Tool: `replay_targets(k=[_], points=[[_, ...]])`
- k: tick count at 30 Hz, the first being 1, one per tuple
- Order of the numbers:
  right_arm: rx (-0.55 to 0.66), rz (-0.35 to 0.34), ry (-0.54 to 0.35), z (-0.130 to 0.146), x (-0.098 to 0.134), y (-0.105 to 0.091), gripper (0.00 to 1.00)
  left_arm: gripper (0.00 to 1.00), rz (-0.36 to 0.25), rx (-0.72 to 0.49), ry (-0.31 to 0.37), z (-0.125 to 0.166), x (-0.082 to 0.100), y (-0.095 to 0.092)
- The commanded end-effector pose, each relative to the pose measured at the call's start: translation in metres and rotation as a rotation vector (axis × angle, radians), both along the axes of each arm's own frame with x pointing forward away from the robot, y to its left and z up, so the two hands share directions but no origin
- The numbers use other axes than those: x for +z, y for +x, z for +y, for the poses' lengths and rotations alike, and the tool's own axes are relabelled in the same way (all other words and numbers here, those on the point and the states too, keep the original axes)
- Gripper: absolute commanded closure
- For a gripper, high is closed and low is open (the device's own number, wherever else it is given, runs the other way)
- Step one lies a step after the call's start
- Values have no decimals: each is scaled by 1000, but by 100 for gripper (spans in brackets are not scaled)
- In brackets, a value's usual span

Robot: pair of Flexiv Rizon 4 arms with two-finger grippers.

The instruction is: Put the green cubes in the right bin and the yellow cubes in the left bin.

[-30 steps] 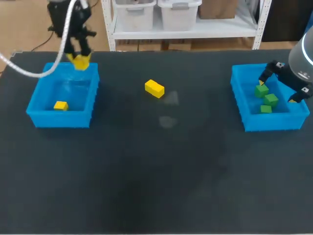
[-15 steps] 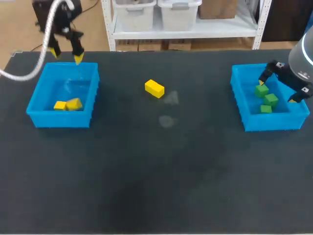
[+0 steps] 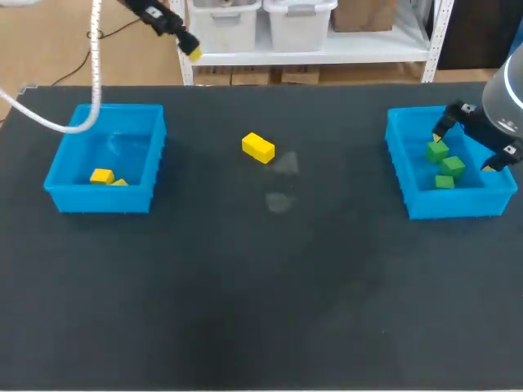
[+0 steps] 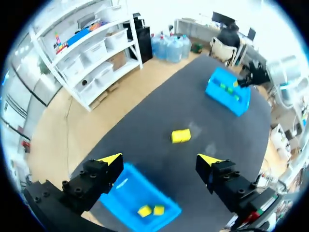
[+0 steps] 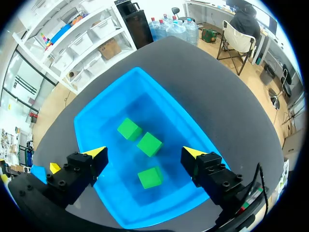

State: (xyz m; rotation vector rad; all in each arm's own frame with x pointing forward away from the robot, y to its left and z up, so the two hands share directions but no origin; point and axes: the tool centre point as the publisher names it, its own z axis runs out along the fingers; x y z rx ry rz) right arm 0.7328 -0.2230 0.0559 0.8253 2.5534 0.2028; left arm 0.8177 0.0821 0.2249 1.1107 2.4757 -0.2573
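- A dark table [image 3: 261, 286] filled the head view, with one blue bin at each end.
- The left bin [image 3: 98, 200] held two yellow cubes [image 4: 145, 210]. The left wrist view showed them side by side with a small gap between them, close to one wall.
- From the head view, the second of those cubes was half hidden behind the bin's near wall.
- The right bin [image 3: 453, 204] held three green cubes [image 5: 149, 144]. Two sat close together, though whether they touched could not be told, and the third lay apart from them.
- One yellow block [image 3: 258, 148] lay flat on the open table between the bins, well apart from both and somewhat nearer the left one.
- Its long axis ran on a slant, with one end turned toward the table's far edge and the left bin, and the other toward the near edge and the right bin.
- The left gripper [image 4: 160, 159] hung high beyond the table's far edge. Its fingers were wide apart and held nothing.
- In the head view only one of its yellow tips showed, and the arm was cut off at the frame's edge.
- The right gripper [image 5: 144, 152] hovered over the right bin. Its fingers were spread and clear of the green cubes below.
- The right arm was also cut off at the side of the head view, and one of its yellow tips was hard to make out there.
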Motion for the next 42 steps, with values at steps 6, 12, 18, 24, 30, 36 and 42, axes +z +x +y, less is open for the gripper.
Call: replay_targets(k=[6, 12, 18, 24, 30, 36, 42], points=[[-3, -10, -2, 0, -1, -3, 0, 0, 58, 39, -46, -30, -5, 35], [-3, -10, -2, 0, -1, -3, 0, 0, 80, -66, 4, -27, -16, 32], [-3, -10, -2, 0, -1, -3, 0, 0, 173, -330, 77, -26, -45, 22], [-3, -10, -2, 0, -1, -3, 0, 0, 204, -444, 138, -41, -61, 25], [-3, -10, -2, 0, -1, -3, 0, 0, 208, -676, 215, -63, -77, 18], [-3, -10, -2, 0, -1, -3, 0, 0, 223, -916, 376, -78, -95, 11], [-3, -10, -2, 0, -1, -3, 0, 0, 213, -1101, 520, -90, -107, 12]])
